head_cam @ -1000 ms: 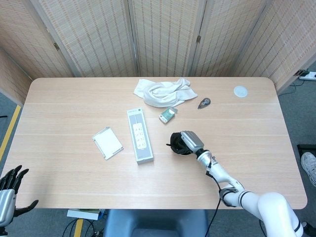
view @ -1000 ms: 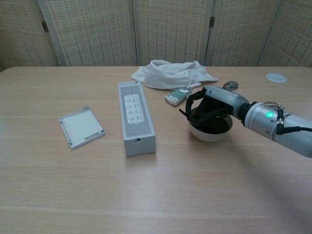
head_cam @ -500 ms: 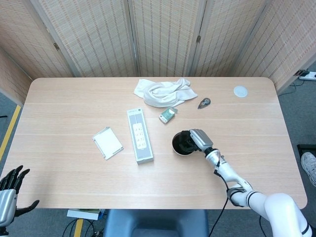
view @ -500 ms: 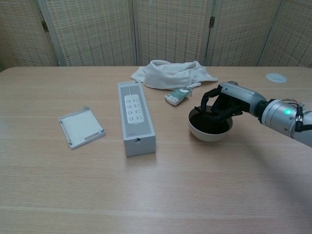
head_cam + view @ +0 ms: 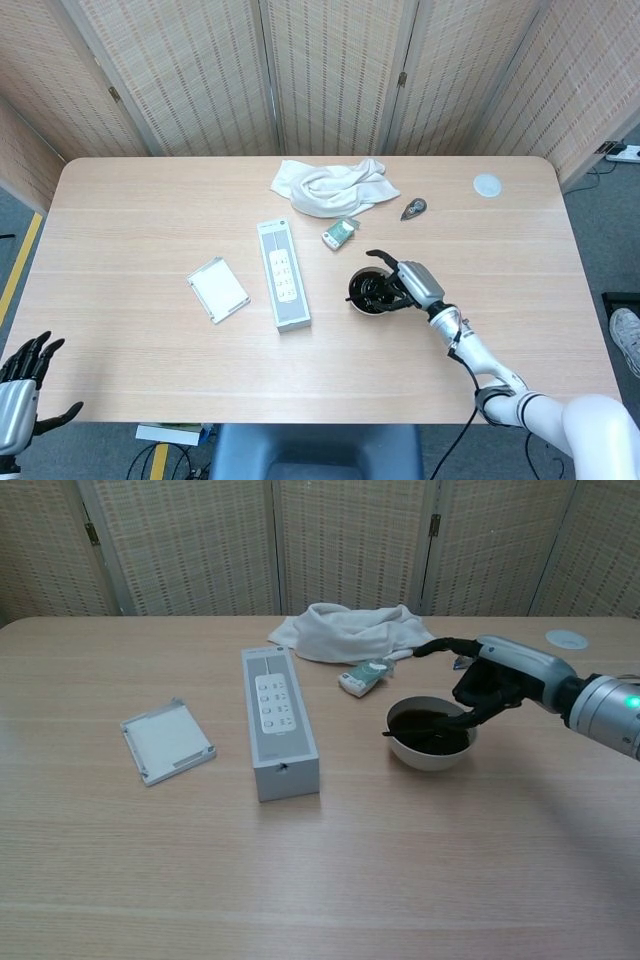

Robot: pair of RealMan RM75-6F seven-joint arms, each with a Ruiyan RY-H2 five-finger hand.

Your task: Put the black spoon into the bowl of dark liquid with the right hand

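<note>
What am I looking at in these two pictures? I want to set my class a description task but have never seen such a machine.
It is a two-armed robot at a wooden table, each arm ending in a fingered hand. One picture looks down from its head, the other looks forward from its chest. The right hand hovers at a white bowl of dark liquid, fingers spread, holding nothing; the black spoon lies in the bowl. The left hand waits open at the table's near corner. Also on the table: a white cloth, a power strip box, a white tray, a small packet and a round lid.
</note>
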